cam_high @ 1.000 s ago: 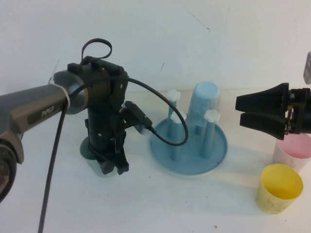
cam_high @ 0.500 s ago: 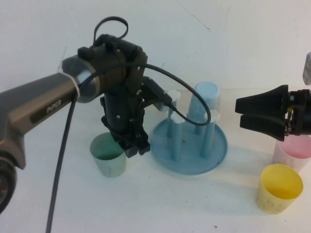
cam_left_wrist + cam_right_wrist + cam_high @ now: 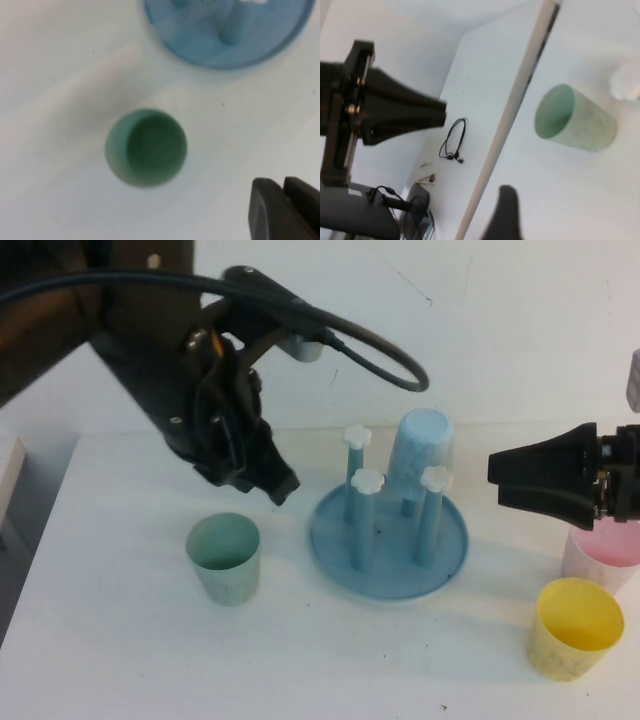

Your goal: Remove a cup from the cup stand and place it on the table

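High view: four cups in all. The mint-green cup (image 3: 224,558) stands upright and alone on the table (image 3: 120,660), at about 9 o'clock from the cup stand (image 3: 389,540), near it but apart. The stand has four pegs; three white caps show, and a light blue cup (image 3: 422,455) sits upside down on the peg at 12 o'clock. A yellow cup (image 3: 574,628) and a pink cup (image 3: 600,554) stand near the table's right edge. The left gripper (image 3: 283,486) hangs above the table between mint cup and stand, jaws together. The right gripper (image 3: 497,480) hovers at 3 o'clock of the stand, jaws open and empty.

Left wrist view: the cup (image 3: 146,148) opens upward with bare table all round; the stand's (image 3: 220,47) rim lies apart.

Right wrist view: the cup (image 3: 574,119) stands inside the table's edge.
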